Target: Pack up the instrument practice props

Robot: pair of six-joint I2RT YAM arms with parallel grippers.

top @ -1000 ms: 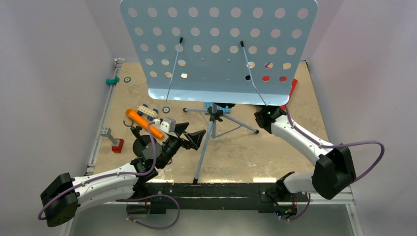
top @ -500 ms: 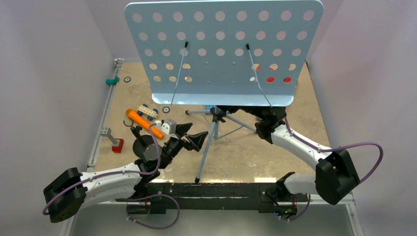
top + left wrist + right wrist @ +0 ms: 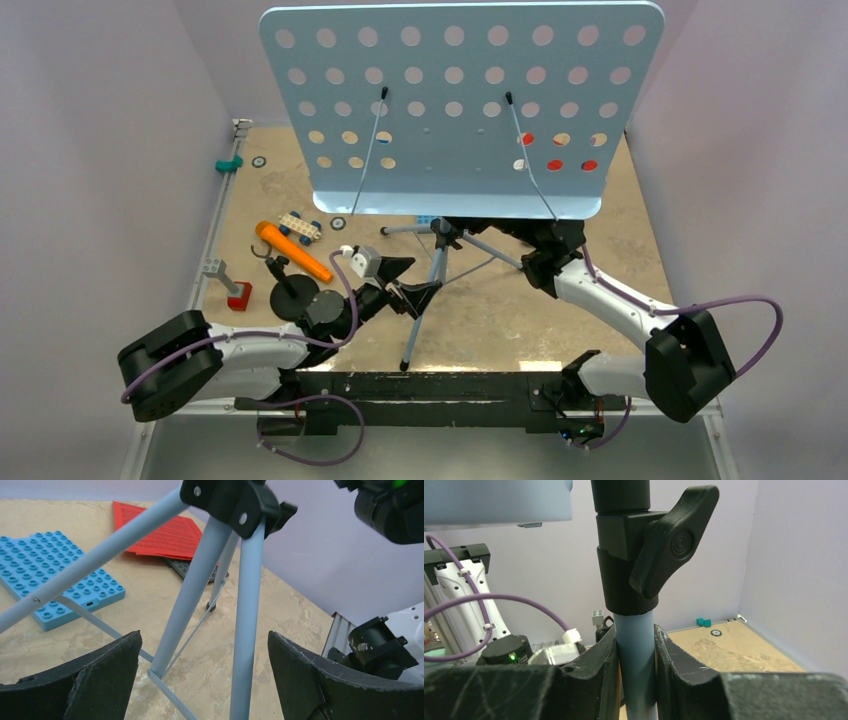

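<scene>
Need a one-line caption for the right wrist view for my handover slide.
Close-up: right claw shut on the music stand pole, just below its black locking knob.

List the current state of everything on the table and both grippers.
Music stand: upright, legs spread.
Right gripper: shut on the stand's pole.
Left gripper: open, jaws either side of tripod legs.
Orange toy microphone: lying on the table.
Red sheet-music pages: lying flat.
</scene>
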